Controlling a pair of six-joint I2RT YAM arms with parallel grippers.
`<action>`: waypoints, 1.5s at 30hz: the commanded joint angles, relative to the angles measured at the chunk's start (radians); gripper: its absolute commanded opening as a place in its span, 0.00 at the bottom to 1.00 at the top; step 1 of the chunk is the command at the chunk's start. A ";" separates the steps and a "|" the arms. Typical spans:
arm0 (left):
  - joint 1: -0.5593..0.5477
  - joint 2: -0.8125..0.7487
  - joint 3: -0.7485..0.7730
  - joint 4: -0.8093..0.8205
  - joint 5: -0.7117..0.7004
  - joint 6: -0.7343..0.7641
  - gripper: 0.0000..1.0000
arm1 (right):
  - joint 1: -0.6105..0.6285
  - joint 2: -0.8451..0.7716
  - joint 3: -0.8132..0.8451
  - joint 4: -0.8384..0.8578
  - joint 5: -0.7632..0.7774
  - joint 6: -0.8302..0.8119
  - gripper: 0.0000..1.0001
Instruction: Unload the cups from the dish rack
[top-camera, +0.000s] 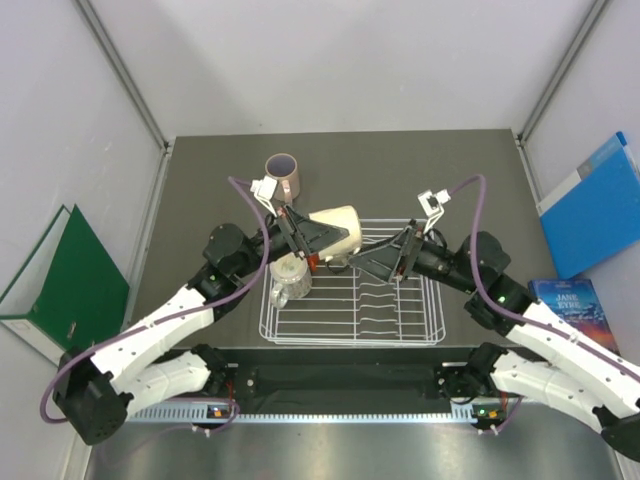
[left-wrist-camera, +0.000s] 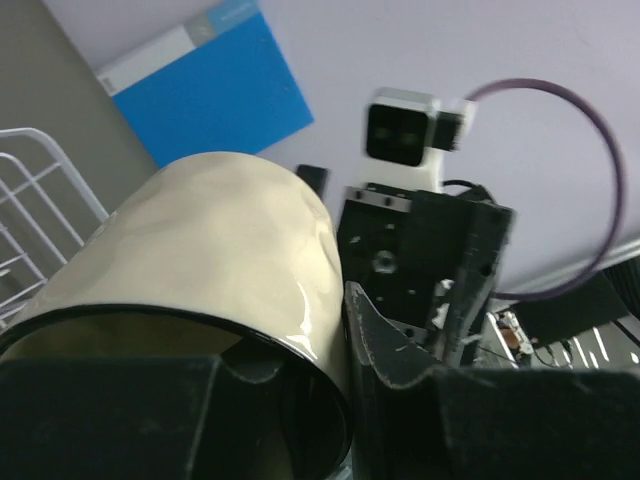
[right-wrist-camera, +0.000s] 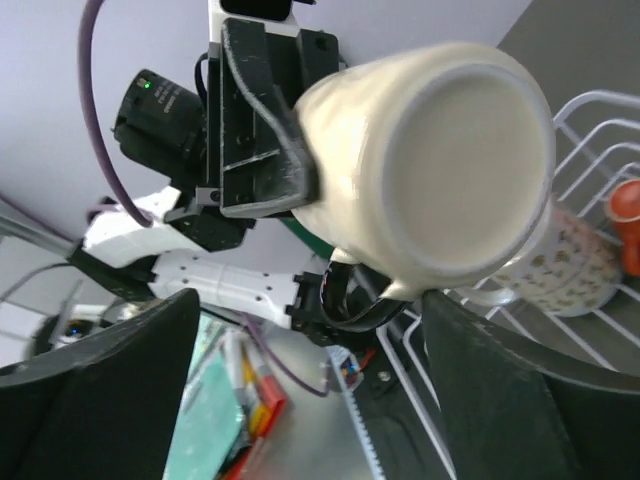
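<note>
My left gripper (top-camera: 312, 234) is shut on the rim of the cream mug (top-camera: 337, 227), one finger inside and one outside. It holds the mug on its side above the far edge of the white wire dish rack (top-camera: 420, 325). In the left wrist view the mug (left-wrist-camera: 220, 250) fills the frame beside my gripper (left-wrist-camera: 335, 375). My right gripper (top-camera: 368, 262) is open and empty over the rack, facing the mug's base (right-wrist-camera: 465, 160). A speckled mug (top-camera: 290, 279) and a small red-orange cup (right-wrist-camera: 628, 205) sit in the rack. The pinkish mug with purple inside (top-camera: 284, 173) stands on the table behind.
A green binder (top-camera: 70, 280) leans at the left wall. A blue folder (top-camera: 590, 200) and a book (top-camera: 575, 305) lie at the right. The dark table (top-camera: 450, 170) extends behind the rack.
</note>
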 joint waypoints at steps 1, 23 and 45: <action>0.001 0.016 0.097 -0.152 -0.064 0.095 0.00 | -0.009 -0.068 0.146 -0.144 0.103 -0.186 0.95; 0.041 1.182 1.647 -1.418 -0.767 0.691 0.00 | -0.007 0.050 0.354 -0.776 0.594 -0.344 0.99; 0.168 1.510 1.730 -1.322 -0.784 0.727 0.00 | -0.007 0.047 0.333 -0.870 0.585 -0.350 0.99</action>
